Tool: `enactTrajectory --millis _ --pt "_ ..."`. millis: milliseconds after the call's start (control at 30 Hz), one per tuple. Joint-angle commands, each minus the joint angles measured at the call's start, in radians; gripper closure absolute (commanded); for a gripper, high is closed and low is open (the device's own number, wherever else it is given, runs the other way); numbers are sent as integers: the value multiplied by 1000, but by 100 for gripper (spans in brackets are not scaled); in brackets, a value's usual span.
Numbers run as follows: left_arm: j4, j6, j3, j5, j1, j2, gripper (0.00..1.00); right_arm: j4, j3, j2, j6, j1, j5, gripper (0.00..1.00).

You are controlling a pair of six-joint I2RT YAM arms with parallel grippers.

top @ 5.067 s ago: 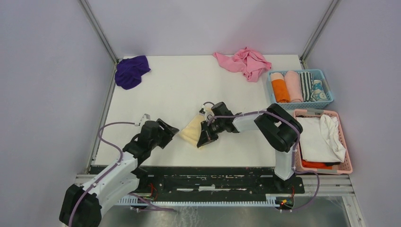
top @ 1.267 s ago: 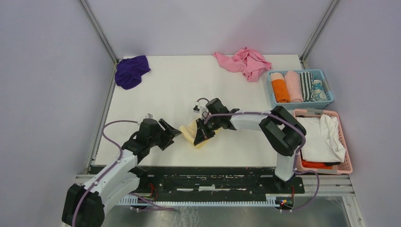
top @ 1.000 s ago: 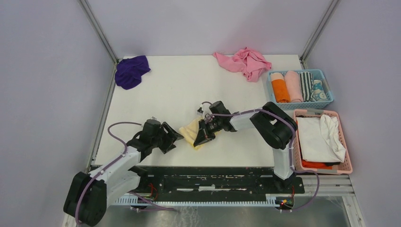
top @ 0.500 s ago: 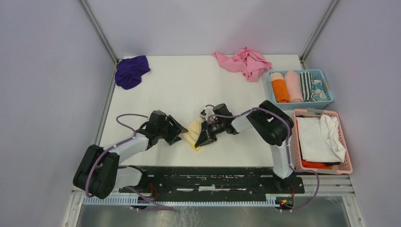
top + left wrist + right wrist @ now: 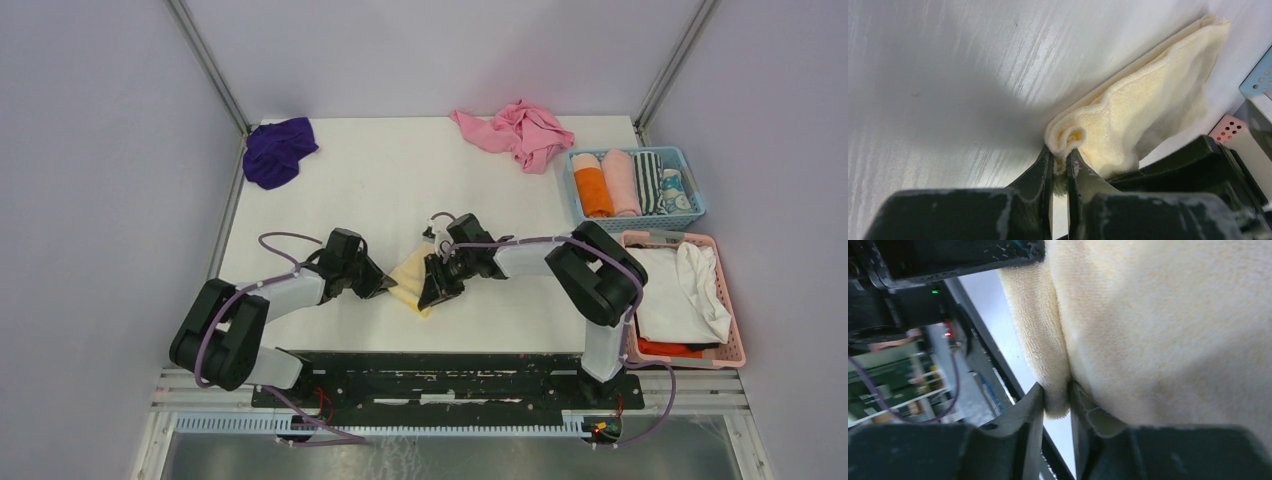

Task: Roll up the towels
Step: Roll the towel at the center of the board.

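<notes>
Yellow terry: one yellow towel (image 5: 408, 278), folded, lying on the white bench (image 5: 400, 180) near its front edge, between the two arms.

Top view: the left fingers (image 5: 381, 286) meet the towel's left side and the right fingers (image 5: 431, 291) its right side. How far either pair stands apart cannot be read from up here.

Left wrist view: the left fingers (image 5: 1038, 172) stand narrow, pinching a curled corner of the yellow towel (image 5: 1143, 105). The rest of the cloth runs away flat on the bench in stacked layers. A corner of the blue basket (image 5: 1259, 75) and a corner of the pink basket (image 5: 1227, 131) show at the right margin.

Right wrist view: the right fingers (image 5: 1025, 412) stand narrow, with a doubled edge of the yellow towel (image 5: 1158, 330) filling the gap and touching both. The cloth fills most of this frame.

Top view only:
- Purple towel (image 5: 278, 150), crumpled, at the far left corner of the bench.
- Pink cloth (image 5: 515, 132), crumpled, at the far edge, right of the middle.
- Blue basket (image 5: 640, 222), at the right edge, holding four rolls side by side: orange roll (image 5: 592, 190), pink roll (image 5: 620, 182), striped towel (image 5: 648, 180), teal towel (image 5: 676, 190).
- Pink basket (image 5: 680, 358), just nearer than the blue one, holding white fabric (image 5: 680, 290) over something orange.
</notes>
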Motion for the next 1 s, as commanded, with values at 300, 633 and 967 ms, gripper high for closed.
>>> enactTrajectory --millis 300,633,967 --pt "-134 -7 30 -49 -28 -9 91 -364 94 -345 -467 354 898 42" --pt "-131 -25 34 -59 -39 -21 90 -357 217 -174 -548 591 1333 46" --pt "-128 -28 22 -63 -40 -23 90 -363 261 -27 -579 637 1433 56"
